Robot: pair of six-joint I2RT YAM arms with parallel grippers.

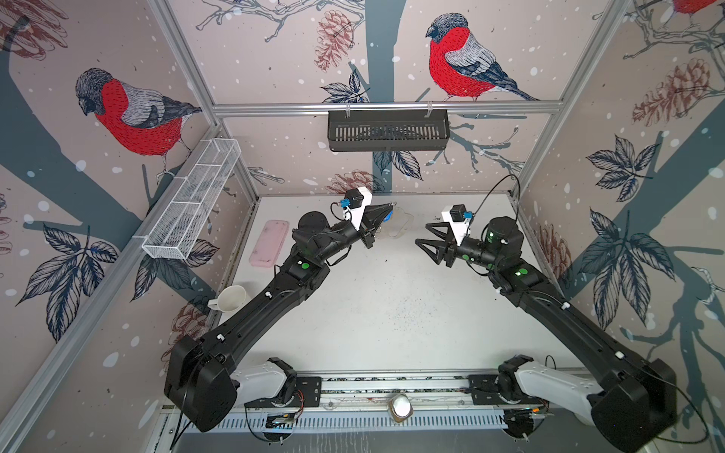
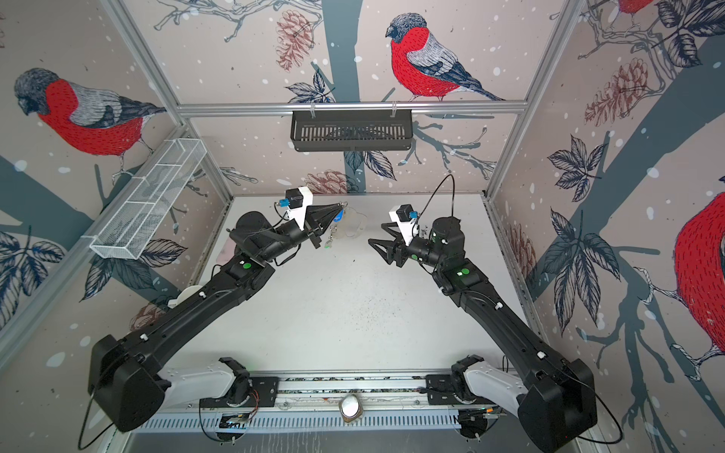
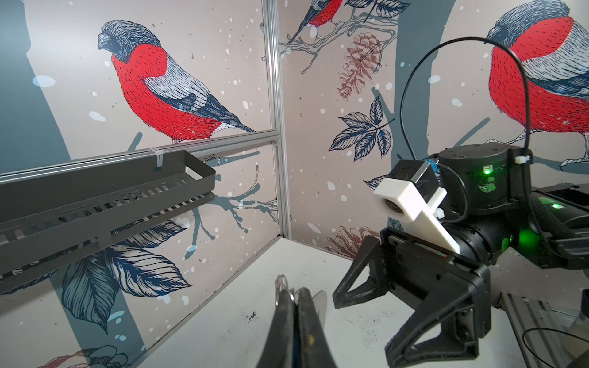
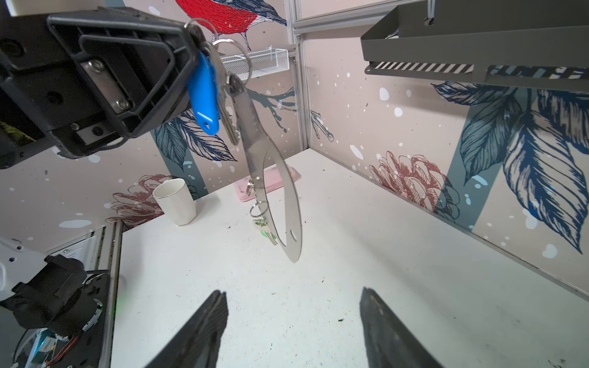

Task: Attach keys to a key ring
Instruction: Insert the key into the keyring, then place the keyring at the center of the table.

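Observation:
My left gripper [image 1: 389, 205] is raised near the back of the table, shut on a wire ring [image 4: 195, 28] of the key ring. A silver key [image 4: 227, 119] with a blue tag [image 4: 203, 95] hangs from that ring. Below them the thin grey plate [image 4: 255, 143] dangles tilted above the table. From a small ring on the plate's edge hangs a second key [image 4: 266, 230] with a green tag. In a top view the blue tag [image 2: 339, 215] and green tag [image 2: 328, 244] show beside the left fingers. My right gripper [image 1: 423, 234] faces the plate from the right, apart from it, open and empty.
A pink oblong case [image 1: 270, 243] lies at the table's left side, with a white cup [image 1: 231, 299] nearer the front. A white wire basket [image 1: 192, 200] hangs on the left wall. On the back rail hangs a black slotted shelf [image 1: 388, 129], above both grippers.

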